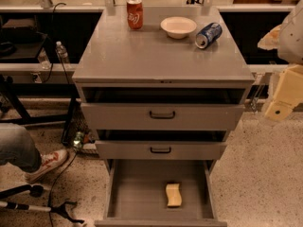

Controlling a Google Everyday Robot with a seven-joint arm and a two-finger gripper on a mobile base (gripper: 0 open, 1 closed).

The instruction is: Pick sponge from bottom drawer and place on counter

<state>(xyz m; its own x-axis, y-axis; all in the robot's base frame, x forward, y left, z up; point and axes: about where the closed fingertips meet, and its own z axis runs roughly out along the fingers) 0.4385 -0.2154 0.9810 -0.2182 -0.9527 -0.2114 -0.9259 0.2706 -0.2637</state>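
the sponge [173,195] lies flat on the floor of the bottom drawer [137,193], a little right of centre and near the front wall, with its long side running front to back. the drawer is pulled well out, so the sponge is open from above. the gripper [283,100] hangs off the right side of the cabinet, about level with the top drawer [162,115] and well apart from the sponge (whether it is open or closed i cannot tell from here).

the step in hand looks like the reach. the top drawer and the middle drawer [161,150] both stand slightly out, so the safer path is probably forward of their fronts, then straight down over the sponge. closing across its pinched waist, left to right, should give the best hold. it is likely soft, so the gripper should go low, almost to the drawer floor, and squeeze gently.

for the placing, the front half of the counter [156,60] is bare. the red soda can [135,13], white bowl [178,27] and tipped blue can [209,35] sit along the back, and the blue one could roll if nudged.
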